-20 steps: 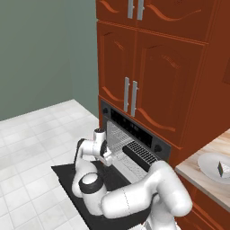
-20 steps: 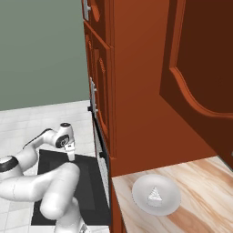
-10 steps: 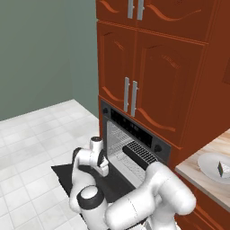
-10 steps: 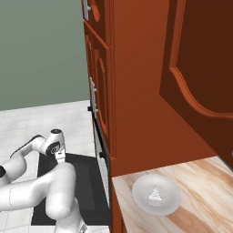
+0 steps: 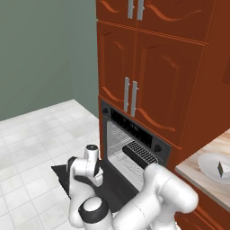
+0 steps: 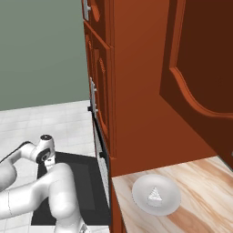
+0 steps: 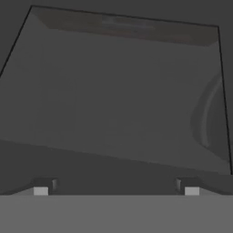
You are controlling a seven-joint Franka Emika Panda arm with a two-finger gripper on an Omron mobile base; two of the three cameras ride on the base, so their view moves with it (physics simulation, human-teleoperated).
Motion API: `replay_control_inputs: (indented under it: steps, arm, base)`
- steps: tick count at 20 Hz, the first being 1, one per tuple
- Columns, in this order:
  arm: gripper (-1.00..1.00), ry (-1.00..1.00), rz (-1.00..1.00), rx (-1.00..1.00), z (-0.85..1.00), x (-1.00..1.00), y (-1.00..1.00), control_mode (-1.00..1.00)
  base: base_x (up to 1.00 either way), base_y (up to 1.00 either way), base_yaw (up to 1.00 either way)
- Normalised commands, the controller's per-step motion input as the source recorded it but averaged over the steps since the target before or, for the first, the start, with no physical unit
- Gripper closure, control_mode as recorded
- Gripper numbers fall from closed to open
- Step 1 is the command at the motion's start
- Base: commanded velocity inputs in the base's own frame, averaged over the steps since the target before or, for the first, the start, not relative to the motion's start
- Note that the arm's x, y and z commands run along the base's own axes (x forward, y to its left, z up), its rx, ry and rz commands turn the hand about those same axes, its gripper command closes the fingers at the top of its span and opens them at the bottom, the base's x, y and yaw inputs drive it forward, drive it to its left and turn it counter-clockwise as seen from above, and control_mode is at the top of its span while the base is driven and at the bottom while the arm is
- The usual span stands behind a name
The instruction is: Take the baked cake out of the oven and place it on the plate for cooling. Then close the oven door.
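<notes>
Cake [image 6: 155,195] on plate [image 6: 141,200]; end effector [image 7: 116,185] (fingers apart) over oven door [image 5: 117,188].

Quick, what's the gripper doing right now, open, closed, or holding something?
Gripper: open, jaws wide apart, holding nothing, just above the lowered oven door.

Left base view: sitting behind arm, looking forward and down from moderate distance; oven [image 5: 134,148] lying at 5 o'clock of centre, door [image 5: 90,179] at 7, plate [image 5: 214,165] at 4 near edge.

Right base view: looking along cabinet face from other side; door [image 6: 86,182] at 8, plate [image 6: 154,195] at 5. Both sharing door, plate, counter.

Hand view: hovering close, facing door window [image 7: 123,91].
</notes>
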Motion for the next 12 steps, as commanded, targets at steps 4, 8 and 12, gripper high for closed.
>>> replay_control_inputs:
  steps: [4,8,12]
  arm:
    - [-1.0,0.0,0.0,0.02,0.0,-0.37,0.5,-1.0]
    - [-1.0,0.0,0.0,0.0,0.0,-0.29,0.55,-1.0]
    - [-1.0,0.0,-0.02,0.0,-0.05,-0.2,0.59,-1.0]
  base:
    - [0.0,0.0,0.0]
    - [0.0,0.0,0.0]
    - [0.0,0.0,0.0]
